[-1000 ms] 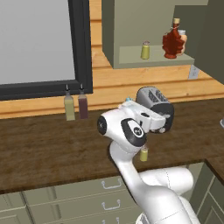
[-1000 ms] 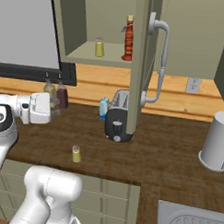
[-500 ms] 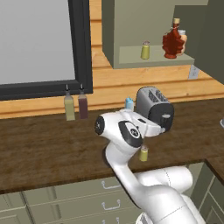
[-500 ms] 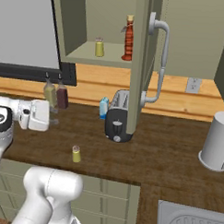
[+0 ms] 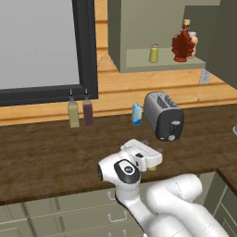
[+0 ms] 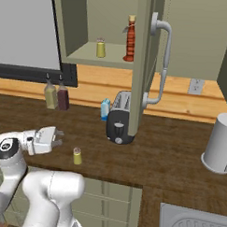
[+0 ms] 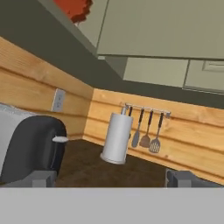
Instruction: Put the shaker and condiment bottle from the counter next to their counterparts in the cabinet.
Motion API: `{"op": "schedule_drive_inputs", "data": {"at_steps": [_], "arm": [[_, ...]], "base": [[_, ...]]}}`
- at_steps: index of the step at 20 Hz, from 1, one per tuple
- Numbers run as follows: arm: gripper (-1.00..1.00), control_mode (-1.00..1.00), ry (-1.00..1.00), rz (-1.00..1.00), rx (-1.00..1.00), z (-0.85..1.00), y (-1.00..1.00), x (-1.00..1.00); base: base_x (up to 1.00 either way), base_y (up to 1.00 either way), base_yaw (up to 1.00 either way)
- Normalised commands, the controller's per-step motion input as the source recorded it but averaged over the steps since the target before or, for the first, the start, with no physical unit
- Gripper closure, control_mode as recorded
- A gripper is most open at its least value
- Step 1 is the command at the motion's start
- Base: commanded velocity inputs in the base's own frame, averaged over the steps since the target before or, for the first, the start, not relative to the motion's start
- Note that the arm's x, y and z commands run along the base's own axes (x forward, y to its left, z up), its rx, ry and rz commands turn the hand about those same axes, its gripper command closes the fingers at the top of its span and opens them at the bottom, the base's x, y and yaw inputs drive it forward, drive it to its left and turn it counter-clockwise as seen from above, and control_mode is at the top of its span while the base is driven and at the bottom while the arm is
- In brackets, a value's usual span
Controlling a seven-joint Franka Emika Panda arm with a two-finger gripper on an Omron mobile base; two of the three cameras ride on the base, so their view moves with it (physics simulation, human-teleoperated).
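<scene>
I have the gripper (image 6: 58, 137) low over the front of the counter (image 6: 170, 150), pointing sideways along it past the toaster (image 6: 119, 119). The fingers stand apart with nothing between them, as the wide gap between the two tips (image 7: 39, 179) in the hand view shows. The shaker (image 6: 77, 156) stands upright near the counter's front edge, just beside the fingertips and a little below and ahead of them in the right base view; in the left base view it peeks out behind the hand (image 5: 152, 165). Its long axis is vertical while the hand lies close to level, so I judge the next move as a short drop and reach forward to bring the fingers either side of the cap.

The condiment bottle (image 6: 130, 39) already sits on the shelf of the cabinet (image 6: 90, 52), upright beside a peach bottle (image 5: 193, 42). The matching shaker (image 6: 100, 48) stands further along the same shelf, well above and beyond the hand. Two slim bottles (image 6: 56, 95) and a small carton (image 6: 105, 109) stay at the back wall, apart from the work.
</scene>
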Motion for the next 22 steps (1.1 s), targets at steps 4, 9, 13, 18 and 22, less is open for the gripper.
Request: {"op": "schedule_drive_inputs", "data": {"at_steps": [4, 9, 13, 18, 22], "arm": [[-1.0, -1.0, -0.01, -0.14, -0.01, -0.96, 0.0, 0.46], [-1.0, -1.0, 0.0, -0.05, 0.03, -0.04, 0.0, 0.07], [-1.0, -1.0, 0.0, 0.0, 0.24, -0.2, 0.02, 0.0], [-1.0, -1.0, 0.0, 0.0, 0.81, -0.62, -0.06, 0.0], [-1.0, -1.0, 0.0, 0.0, 0.25, -0.07, -0.13, 0.0]], "base": [[0.0, 0.0, 0.0], [0.0, 0.0, 0.0], [0.0, 0.0, 0.0], [0.0, 0.0, 0.0], [0.0, 0.0, 0.0]]}}
